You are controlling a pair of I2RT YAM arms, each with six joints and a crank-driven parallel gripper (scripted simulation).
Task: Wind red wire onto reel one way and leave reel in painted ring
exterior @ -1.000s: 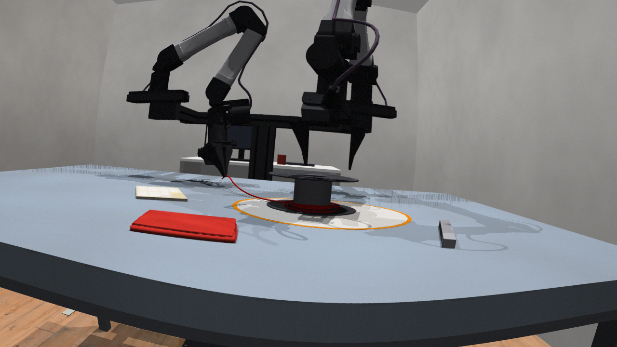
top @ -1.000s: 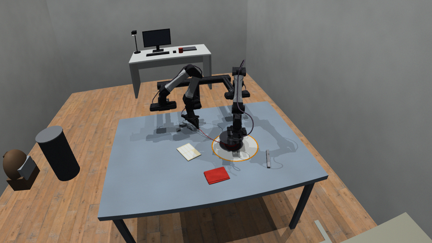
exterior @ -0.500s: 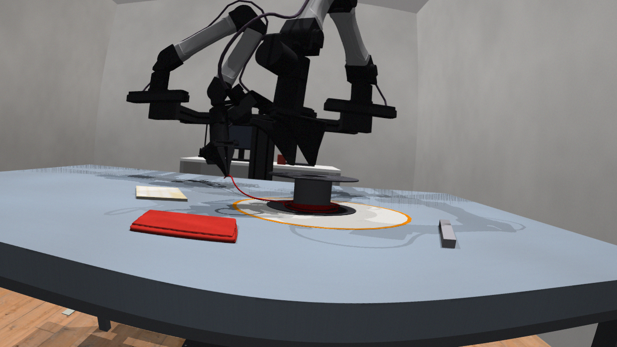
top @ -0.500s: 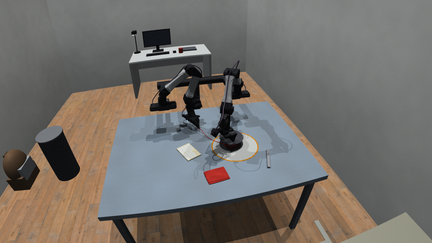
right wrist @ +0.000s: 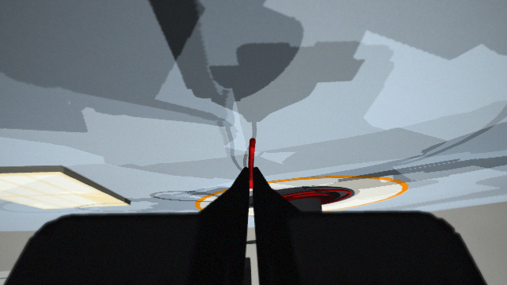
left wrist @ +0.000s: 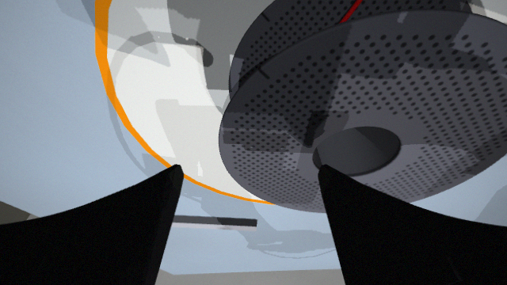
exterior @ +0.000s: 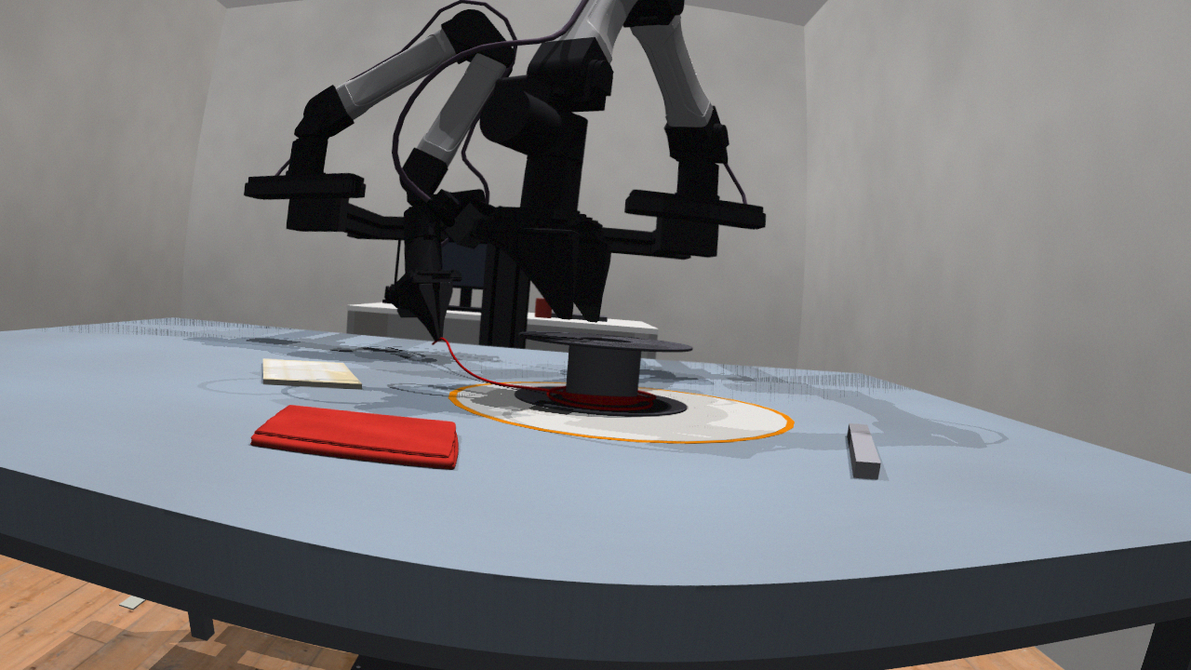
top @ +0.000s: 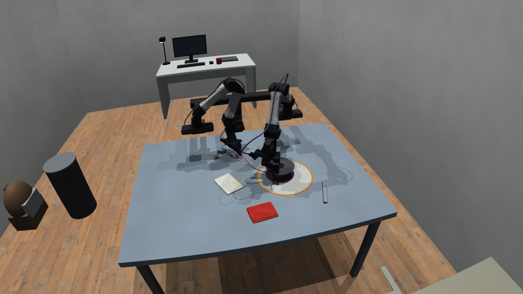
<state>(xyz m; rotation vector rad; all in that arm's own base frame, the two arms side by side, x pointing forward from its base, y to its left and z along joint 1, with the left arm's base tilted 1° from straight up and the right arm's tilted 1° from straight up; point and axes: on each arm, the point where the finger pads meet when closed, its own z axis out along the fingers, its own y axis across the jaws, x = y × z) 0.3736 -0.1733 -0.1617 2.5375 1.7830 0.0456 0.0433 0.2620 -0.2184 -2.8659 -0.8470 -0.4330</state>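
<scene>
Nearest us on the blue-grey counter lies a folded red cloth, apart from the reel. Beyond it, the dark perforated plastic reel lies flat inside the painted orange ring, some turns already low on its hub. Above its upper flange our left gripper hangs spread, grasping nothing. Farther back, our right gripper is clenched on the thin red wire near its end. We judge winding in hand; next we should re-engage the reel and turn it the same way, feeding slack gently.
</scene>
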